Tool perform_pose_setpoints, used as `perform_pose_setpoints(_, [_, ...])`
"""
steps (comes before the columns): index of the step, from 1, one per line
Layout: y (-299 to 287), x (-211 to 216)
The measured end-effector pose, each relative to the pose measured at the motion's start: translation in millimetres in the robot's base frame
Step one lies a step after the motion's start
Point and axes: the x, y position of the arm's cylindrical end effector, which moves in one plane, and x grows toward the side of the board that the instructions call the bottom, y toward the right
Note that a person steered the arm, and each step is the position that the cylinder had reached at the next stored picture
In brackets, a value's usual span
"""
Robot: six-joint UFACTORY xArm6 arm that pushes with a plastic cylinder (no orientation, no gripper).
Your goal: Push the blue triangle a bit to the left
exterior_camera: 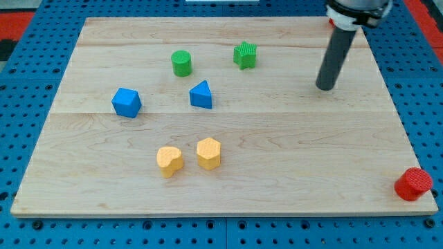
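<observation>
No jaws here, just my tip (324, 88) at upper right, well apart from the blue triangle (201, 95) at centre: push not started.

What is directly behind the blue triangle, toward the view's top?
Behind the blue triangle there is bare wooden board, then the green cylinder up-left and the green star up-right. The triangle's rear face is hidden. My tip stands far to the view's right.
</observation>
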Motion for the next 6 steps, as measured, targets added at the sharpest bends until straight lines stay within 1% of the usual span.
perform_pose_setpoints(1, [-33, -15])
perform_pose_setpoints(3, [-124, -18])
perform_pose_setpoints(5, [-154, -7])
perform_pose_setpoints(6, [-188, 4])
